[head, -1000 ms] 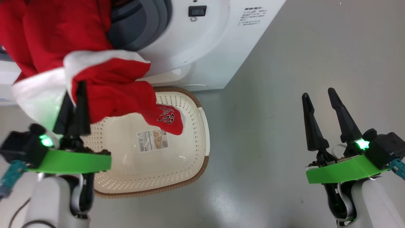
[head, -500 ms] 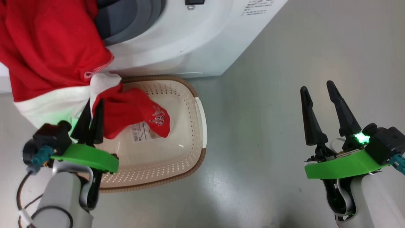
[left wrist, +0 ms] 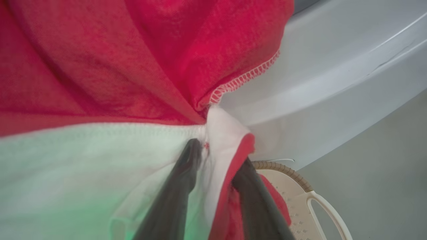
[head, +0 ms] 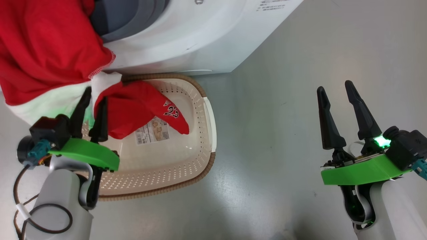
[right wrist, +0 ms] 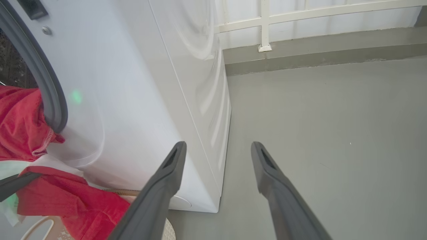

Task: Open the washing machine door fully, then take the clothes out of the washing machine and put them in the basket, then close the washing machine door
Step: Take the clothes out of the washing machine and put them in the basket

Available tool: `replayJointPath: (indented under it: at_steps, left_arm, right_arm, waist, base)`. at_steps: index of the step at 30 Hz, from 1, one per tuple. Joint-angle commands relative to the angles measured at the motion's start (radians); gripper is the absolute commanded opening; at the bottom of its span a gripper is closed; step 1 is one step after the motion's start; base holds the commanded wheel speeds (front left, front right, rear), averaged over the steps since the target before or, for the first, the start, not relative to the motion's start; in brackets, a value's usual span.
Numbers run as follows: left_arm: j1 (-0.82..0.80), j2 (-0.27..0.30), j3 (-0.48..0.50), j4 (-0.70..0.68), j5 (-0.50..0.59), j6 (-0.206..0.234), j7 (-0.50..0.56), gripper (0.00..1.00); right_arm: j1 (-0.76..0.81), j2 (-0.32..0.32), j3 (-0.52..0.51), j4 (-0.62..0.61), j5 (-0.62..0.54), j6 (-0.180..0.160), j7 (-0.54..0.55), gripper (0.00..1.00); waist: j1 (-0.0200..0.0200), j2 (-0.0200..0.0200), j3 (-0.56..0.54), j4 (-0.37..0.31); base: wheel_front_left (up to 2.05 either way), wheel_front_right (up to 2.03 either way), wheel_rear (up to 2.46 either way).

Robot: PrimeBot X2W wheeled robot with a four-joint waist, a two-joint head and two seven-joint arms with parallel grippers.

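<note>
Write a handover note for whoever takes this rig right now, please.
Left end effector: fingers parted, a fold of the red-and-white clothes between them, above the basket.
Right end effector: open, empty, over the floor.
Clothes: one end lies in the basket, the bulk hangs from the washing machine opening.
Done: door open, clothes partly out.
To do: get all clothes into the basket, close the door.
</note>
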Motion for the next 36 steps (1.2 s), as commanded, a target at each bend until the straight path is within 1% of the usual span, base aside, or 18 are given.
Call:
replayJointPath:
  at_steps: [1,2,3,17,27,36]
  left_arm:
    - [-0.004,0.031,0.03,-0.014,-0.005,-0.005,-0.005,0.75]
    - [-0.003,0.03,0.031,-0.014,-0.004,-0.005,-0.005,0.93]
    - [-0.003,0.03,0.032,-0.015,-0.004,-0.005,-0.005,1.0]
    - [0.038,0.009,0.051,-0.077,-0.005,-0.005,-0.005,1.0]
    - [0.085,-0.007,0.073,-0.166,0.003,-0.005,-0.005,1.0]
    - [0.15,-0.026,0.118,-0.273,0.027,-0.005,-0.005,1.0]
  right_arm:
    - [-0.003,-0.006,0.02,-0.026,-0.001,0.007,-0.006,1.0]
    - [-0.002,-0.006,0.02,-0.026,-0.002,0.007,-0.006,1.0]
    - [-0.002,-0.006,0.019,-0.026,-0.002,0.007,-0.006,1.0]
    - [0.003,-0.006,0.016,-0.017,-0.015,0.007,-0.006,1.0]
    - [0.012,-0.006,0.013,-0.011,-0.025,0.007,-0.006,1.0]
    - [0.026,-0.006,0.009,-0.007,-0.037,0.007,-0.006,1.0]
  waist:
    - [0.0001,0.0,-0.002,0.001]
    - [0.0001,0.0,-0.004,0.003]
    - [0.0001,0.0,-0.005,0.004]
    - [0.0001,0.0,-0.042,0.032]
    - [0.0001,0.0,-0.074,0.054]
    - [0.0001,0.0,-0.102,0.076]
  base:
    - [0.0,0.0,0.0]
    - [0.0,0.0,0.0]
    - [0.0,0.0,0.0]
    - [0.0,0.0,0.0]
    - [0.0,0.0,0.0]
    - [0.0,0.0,0.0]
